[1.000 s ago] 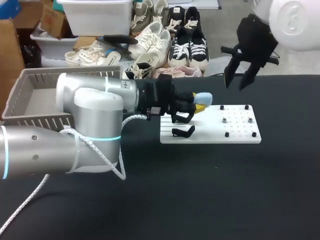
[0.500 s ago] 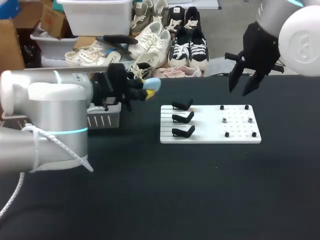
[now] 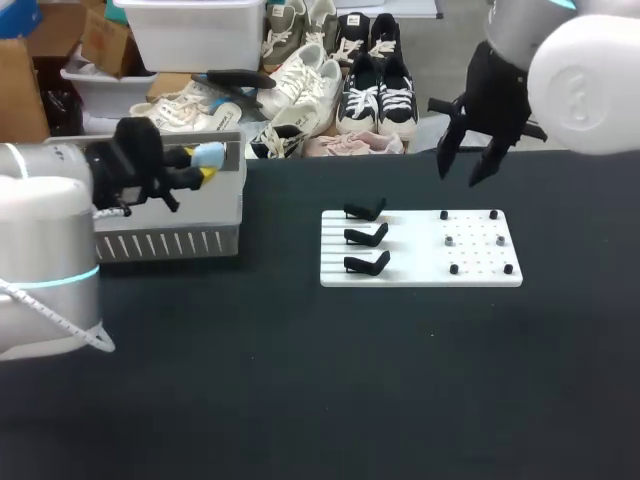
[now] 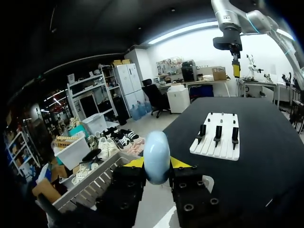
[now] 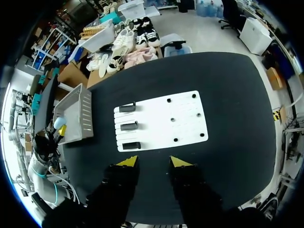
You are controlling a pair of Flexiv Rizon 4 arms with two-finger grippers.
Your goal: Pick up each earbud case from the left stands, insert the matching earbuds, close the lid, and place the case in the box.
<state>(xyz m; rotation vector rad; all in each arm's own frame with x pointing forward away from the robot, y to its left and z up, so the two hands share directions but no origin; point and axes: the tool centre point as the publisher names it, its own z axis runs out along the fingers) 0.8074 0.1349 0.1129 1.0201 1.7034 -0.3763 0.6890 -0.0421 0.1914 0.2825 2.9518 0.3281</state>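
A light blue earbud case with its lid closed is pinched between the yellow tips of my left gripper, which holds it over the grey slatted box at the table's left. In the left wrist view the case stands upright between the fingers, above the box's rim. Three black stands on the white board are bare. My right gripper hangs open and empty high above the board's far right; its own view looks down on the board.
Small dark pegs dot the right half of the white board. The box lies left of the board, with black tabletop between them and in front.
My left arm has swung left with the blue case, from above the stands to over the box. The right gripper has shifted a little and its fingers stand slightly wider.
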